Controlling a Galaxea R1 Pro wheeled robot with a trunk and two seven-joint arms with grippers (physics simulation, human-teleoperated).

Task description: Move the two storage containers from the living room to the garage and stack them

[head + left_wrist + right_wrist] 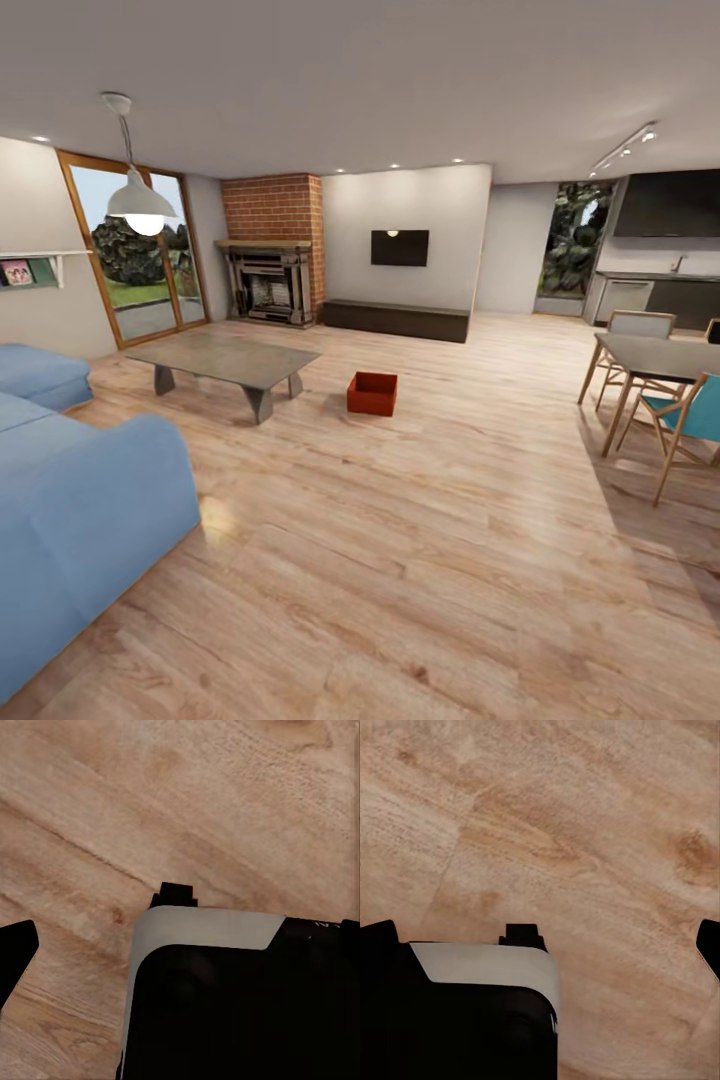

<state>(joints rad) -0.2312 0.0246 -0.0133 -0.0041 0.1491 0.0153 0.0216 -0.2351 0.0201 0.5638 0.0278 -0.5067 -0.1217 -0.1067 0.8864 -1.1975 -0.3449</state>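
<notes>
I am in the living room. A red-orange open-topped storage container (372, 393) sits on the light wood-plank flooring, just right of the low grey table (225, 360) and several steps ahead of me. The garage is out of view. In the left wrist view, my left gripper (187, 931) hangs open above the planks, with one dark fingertip (16, 951) at the picture's edge and nothing between the fingers. My right gripper (547, 931) is likewise open over the planks, its fingertip (709, 943) at the edge. Neither gripper is near the container.
A blue sofa (85, 500) is close on the left. A dining table (660, 358) with teal chairs (690, 420) stands at the right. A brick fireplace (272, 250) and a long dark cabinet (396, 320) line the far wall. Open planks lead to the container.
</notes>
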